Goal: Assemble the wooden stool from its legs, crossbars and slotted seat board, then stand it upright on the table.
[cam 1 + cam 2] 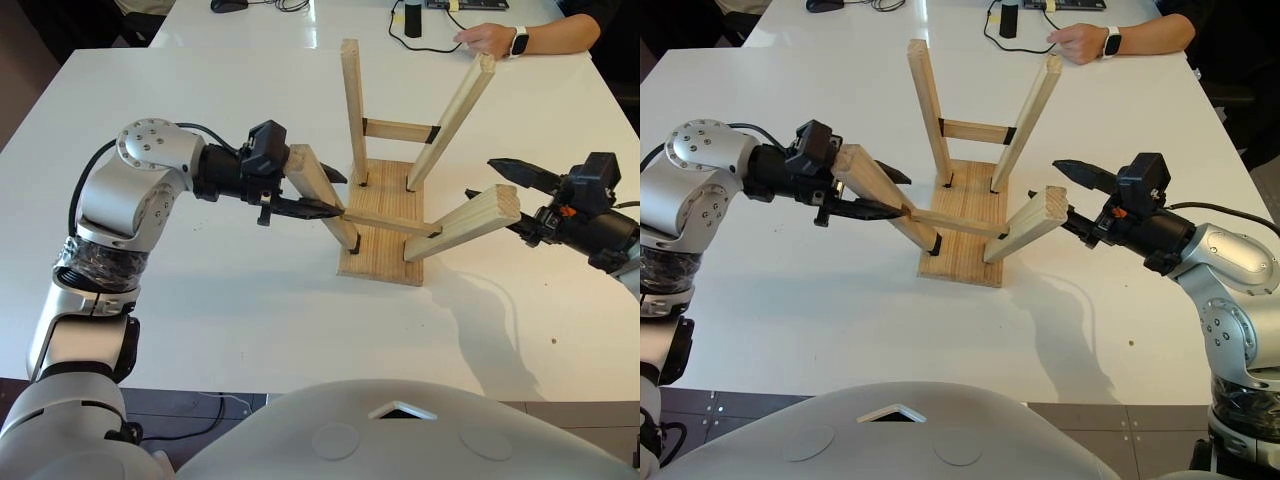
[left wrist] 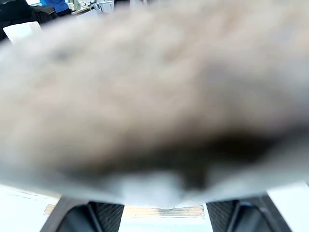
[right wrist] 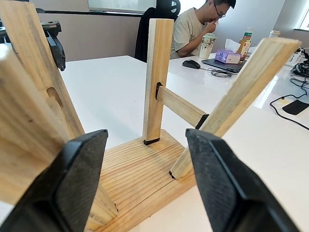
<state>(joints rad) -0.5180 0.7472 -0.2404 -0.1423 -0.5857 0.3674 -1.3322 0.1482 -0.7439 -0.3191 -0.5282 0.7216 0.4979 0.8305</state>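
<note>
The stool lies upside down on the white table, its slotted seat board (image 1: 385,258) flat and all legs pointing up. The two far legs (image 1: 353,105) (image 1: 457,112) stand nearly upright, joined by a crossbar (image 1: 398,130). The near left leg (image 1: 318,185) and near right leg (image 1: 465,222) lean outward, linked by a second crossbar (image 1: 390,222). My left gripper (image 1: 335,195) is shut on the top of the near left leg. My right gripper (image 1: 480,178) is open at the near right leg's top end, with one finger (image 3: 77,183) against the wood and the leg outside the gap.
At the table's far edge, a person's hand (image 1: 488,38) with a watch rests beside a black bottle-like object (image 1: 412,20), cables and a mouse (image 1: 228,5). Bare tabletop (image 1: 230,300) lies to the front and left of the stool.
</note>
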